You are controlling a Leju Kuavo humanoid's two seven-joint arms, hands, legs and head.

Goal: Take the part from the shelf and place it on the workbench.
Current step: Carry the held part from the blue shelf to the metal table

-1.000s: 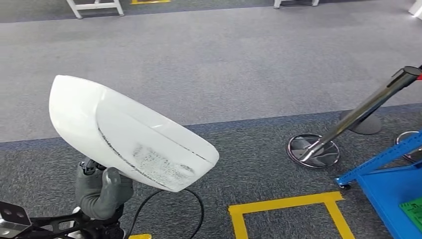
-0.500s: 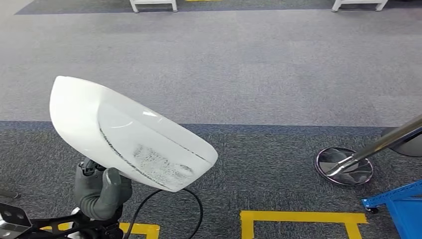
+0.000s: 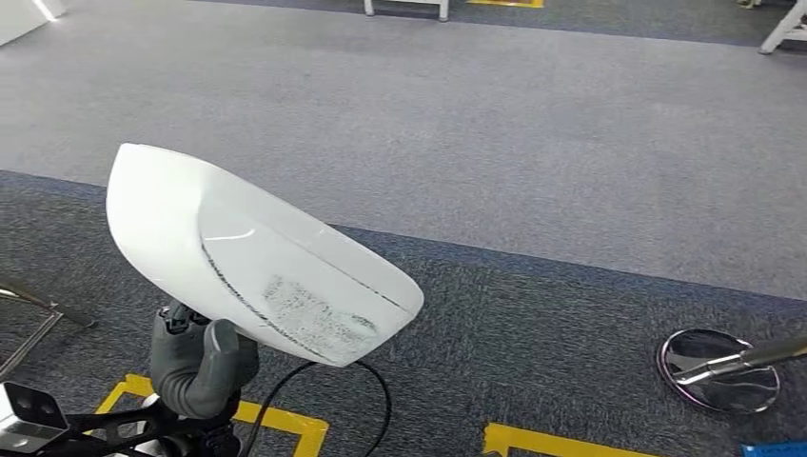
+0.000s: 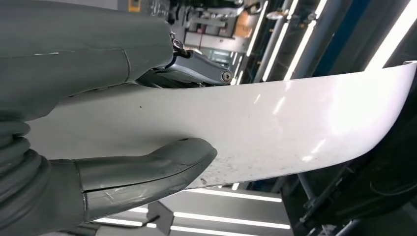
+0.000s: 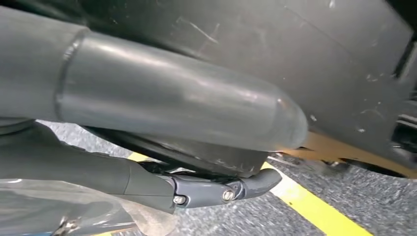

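Observation:
The part (image 3: 257, 257) is a large white curved shell with a scuffed grey patch near its lower edge. It is held up in front of me over the carpet in the head view. My left hand (image 3: 200, 367) grips it from below at its lower edge. In the left wrist view the grey thumb (image 4: 147, 169) presses on the part (image 4: 295, 123) while the darker fingers (image 4: 196, 73) lie on its other side. In the right wrist view my right hand (image 5: 206, 147) hangs low above the carpet, thumb and fingers apart and nothing in them.
Grey carpet stretches ahead, with a darker band near me. Yellow floor tape (image 3: 276, 419) marks squares at my feet. A chrome stanchion base (image 3: 720, 369) stands at the lower right. White table legs (image 3: 404, 8) are far ahead, and a metal leg (image 3: 29, 305) is at the left.
The camera has turned left, so the whole floor has shifted right and the blue cart has almost left the picture. The white part stays in my left hand in the same pose.

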